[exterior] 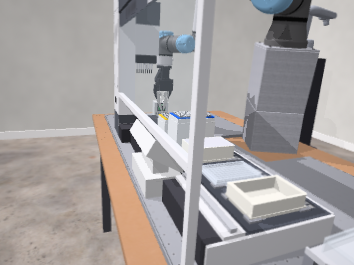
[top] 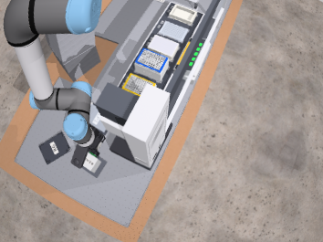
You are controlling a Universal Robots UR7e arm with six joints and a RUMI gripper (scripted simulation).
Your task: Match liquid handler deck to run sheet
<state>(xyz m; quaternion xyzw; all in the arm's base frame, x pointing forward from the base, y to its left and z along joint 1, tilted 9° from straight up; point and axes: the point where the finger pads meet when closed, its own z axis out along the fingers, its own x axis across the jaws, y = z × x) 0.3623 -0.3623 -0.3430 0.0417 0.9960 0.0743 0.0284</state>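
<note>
My gripper [top: 89, 157] is shut and empty. It points down onto the small white READY key [top: 93, 163] with a green mark, at the near end of the bench; whether it touches the key I cannot tell. The gripper also shows in the exterior view [exterior: 162, 101], beyond the deck frame. On the deck a row runs from the open cream reservoir [top: 183, 14] past a clear-welled plate [top: 173, 30], a white sealed block [top: 163, 47] and a blue-rimmed tip rack [top: 151, 62] to a yellow-rimmed tip rack [top: 139, 84]. The reservoir [exterior: 265, 195] looks empty.
A large white and dark housing [top: 137, 117] stands over the deck's near end, right beside my wrist. A dark labelled square pad [top: 54, 148] lies left of the key. A white frame post [exterior: 197, 121] and a rail run along the deck's front. The grey arm pedestal [exterior: 282, 96] stands behind.
</note>
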